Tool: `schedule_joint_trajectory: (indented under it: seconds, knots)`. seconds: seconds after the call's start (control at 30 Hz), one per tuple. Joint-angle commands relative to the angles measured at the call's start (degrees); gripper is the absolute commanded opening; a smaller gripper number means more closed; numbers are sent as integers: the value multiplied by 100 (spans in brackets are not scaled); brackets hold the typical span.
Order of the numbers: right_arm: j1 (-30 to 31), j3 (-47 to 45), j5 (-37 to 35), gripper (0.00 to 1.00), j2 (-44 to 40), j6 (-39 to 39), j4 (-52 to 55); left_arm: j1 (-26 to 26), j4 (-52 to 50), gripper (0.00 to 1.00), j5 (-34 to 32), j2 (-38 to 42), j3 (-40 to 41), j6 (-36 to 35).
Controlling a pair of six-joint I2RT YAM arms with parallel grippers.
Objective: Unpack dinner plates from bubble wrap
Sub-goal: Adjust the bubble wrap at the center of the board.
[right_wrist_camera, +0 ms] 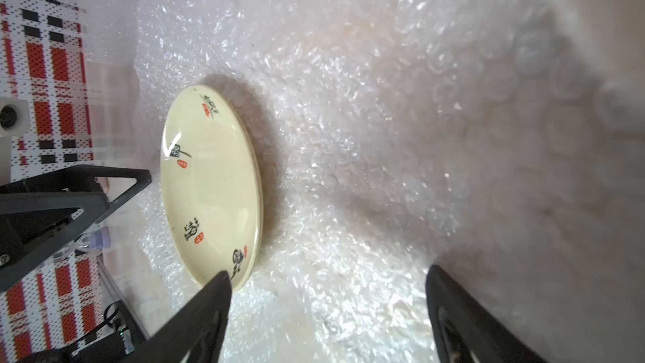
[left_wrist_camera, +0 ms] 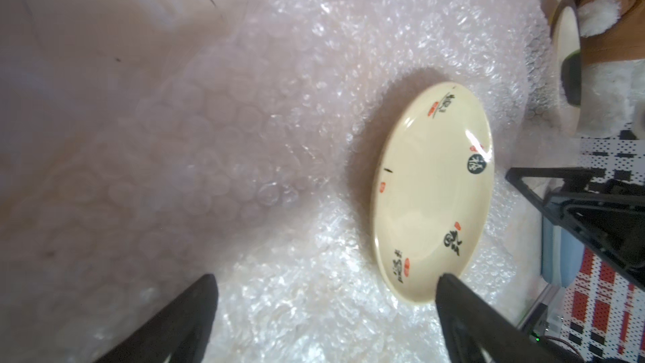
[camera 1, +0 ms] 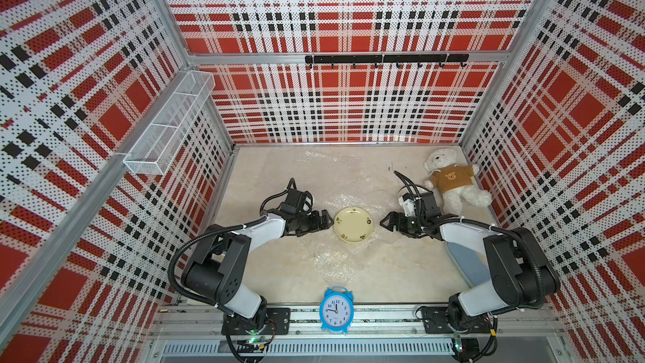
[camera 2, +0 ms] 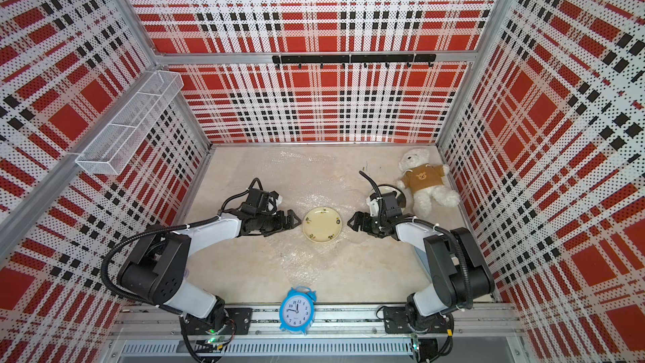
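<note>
Centrally, 1 cream plate [camera 1: 353, 224] lies uncovered atop bubble wrap [camera 1: 340, 261].

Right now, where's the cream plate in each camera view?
Top view: cream plate mid-table, lying on the bubble wrap.
Top view: same mid-table spot.
Left wrist: in view, foreshortened, on the wrap.
Right wrist: in view, foreshortened, on the wrap.
Shared landmark: the bubble wrap under it.

Top views high overhead, wrist views close, sharing plate [left_wrist_camera: 432, 193]
</note>
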State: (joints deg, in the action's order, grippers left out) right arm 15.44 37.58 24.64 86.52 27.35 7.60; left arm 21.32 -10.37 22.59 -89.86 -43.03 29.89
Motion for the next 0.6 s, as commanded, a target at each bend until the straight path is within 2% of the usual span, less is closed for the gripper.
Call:
schedule_joint_trajectory:
  seconds: [0.0,0.23,0.47,0.57]
  knots:
    - [-67,251,-340,90,-118,-458,484,-32,-158,99,-347,-181,-180,-333]
    - [-129,774,-179,90,-165,-664,959,-111,-254,100,-769,-596,-696,-584]
    - [12,993,458,88,-427,46,706,-111,-600,100,-907,-580,-1319,-760]
    - [222,984,516,84,-335,332,458,-111,-776,100,-882,-536,-1596,-794]
